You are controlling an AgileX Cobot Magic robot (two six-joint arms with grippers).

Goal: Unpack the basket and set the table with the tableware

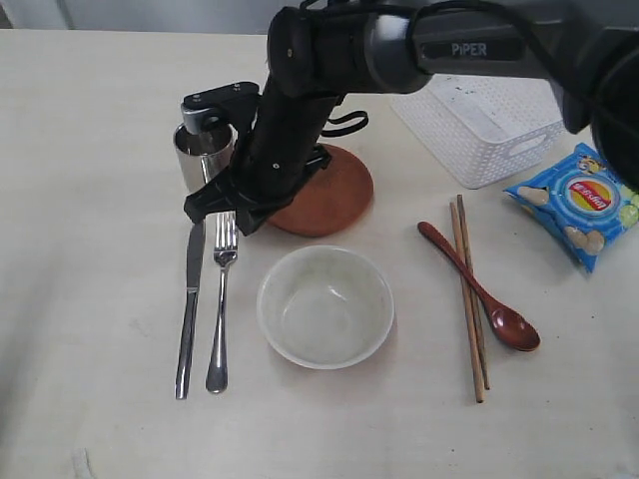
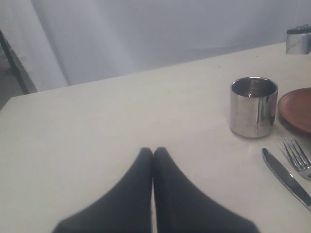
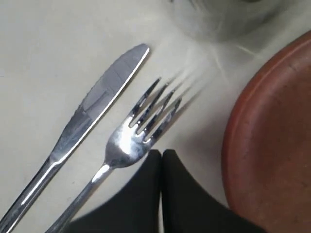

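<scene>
Right gripper closed, empty, beside the fork; left gripper closed, empty, over the table; knife, cup, plate, bowl laid out; basket beside the bag.

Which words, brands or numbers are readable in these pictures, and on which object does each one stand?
"PIPER": white letters on the right arm.
Round logo on the blue chip bag: too blurred to read.
No other text is visible in any view.

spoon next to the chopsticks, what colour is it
The spoon is glossy dark red; the exterior view shows it best.
</scene>
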